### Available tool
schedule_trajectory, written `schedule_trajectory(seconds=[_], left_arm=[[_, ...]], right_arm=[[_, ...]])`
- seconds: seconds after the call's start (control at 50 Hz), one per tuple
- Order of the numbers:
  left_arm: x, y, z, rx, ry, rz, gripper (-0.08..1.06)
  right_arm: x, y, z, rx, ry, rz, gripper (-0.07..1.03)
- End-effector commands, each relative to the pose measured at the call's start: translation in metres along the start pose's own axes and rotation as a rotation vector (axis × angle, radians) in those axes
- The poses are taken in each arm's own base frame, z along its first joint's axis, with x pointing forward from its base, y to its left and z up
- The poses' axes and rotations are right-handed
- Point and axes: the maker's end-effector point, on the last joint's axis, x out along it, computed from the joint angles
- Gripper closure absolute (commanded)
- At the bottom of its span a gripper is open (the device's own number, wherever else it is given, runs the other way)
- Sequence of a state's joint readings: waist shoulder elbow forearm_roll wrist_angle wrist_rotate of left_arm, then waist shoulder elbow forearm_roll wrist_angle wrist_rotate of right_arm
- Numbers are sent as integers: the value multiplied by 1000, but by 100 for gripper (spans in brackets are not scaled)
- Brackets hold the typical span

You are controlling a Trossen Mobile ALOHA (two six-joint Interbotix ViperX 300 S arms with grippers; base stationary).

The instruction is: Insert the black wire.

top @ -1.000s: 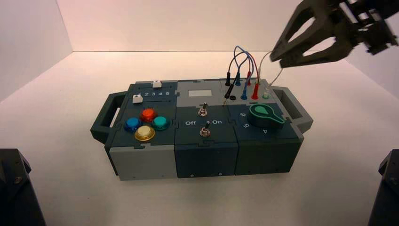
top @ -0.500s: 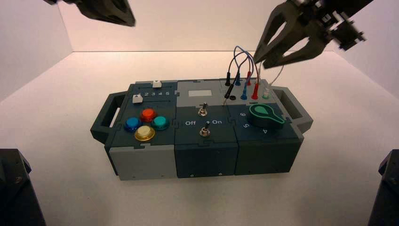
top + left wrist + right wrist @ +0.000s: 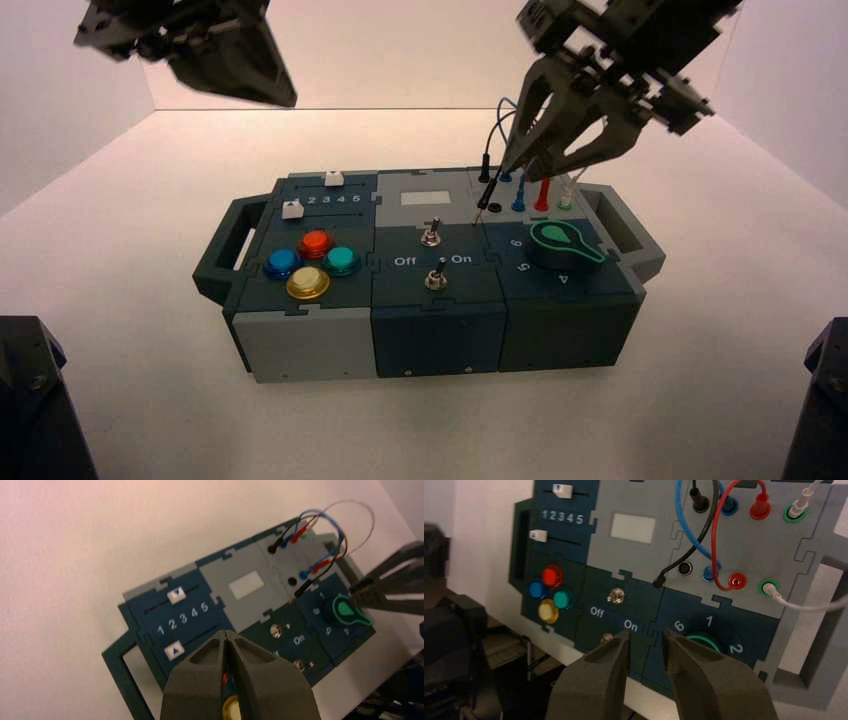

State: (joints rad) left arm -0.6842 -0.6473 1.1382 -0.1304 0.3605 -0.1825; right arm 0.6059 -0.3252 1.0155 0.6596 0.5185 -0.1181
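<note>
Fingers of the right gripper (image 3: 528,165) stood apart above the black wire (image 3: 694,540), whose limp lead seemed best taken by its stiff loose plug (image 3: 482,207).

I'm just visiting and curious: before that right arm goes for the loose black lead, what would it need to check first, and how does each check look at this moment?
1. Free plug of the black wire out of its hole and in the open: ok; it lies on the panel.
2. Empty black socket clear: ok, nothing in it.
3. Other black plug seated in the back row: ok.
4. Right pincer open wide enough: ok, jaws parted.
5. Right pincer lined up over the free plug: roughly ok; it hangs above the black wire.
6. Left pincer out of the way: ok, shut, high above the box's left end.
</note>
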Motion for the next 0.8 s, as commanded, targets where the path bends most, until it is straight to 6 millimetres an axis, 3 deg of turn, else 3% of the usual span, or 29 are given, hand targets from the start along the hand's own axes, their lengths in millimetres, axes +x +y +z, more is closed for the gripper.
schedule_trajectory(seconds=[0.02,0.8], left_arm=[[-3,-3,5,-2,-25,-12,101],[-4,-5,11,7,-32,-14,101]], right_arm=[[1,10,13,-21,-26,12,59],[32,4,27,-2,2,-35,59]])
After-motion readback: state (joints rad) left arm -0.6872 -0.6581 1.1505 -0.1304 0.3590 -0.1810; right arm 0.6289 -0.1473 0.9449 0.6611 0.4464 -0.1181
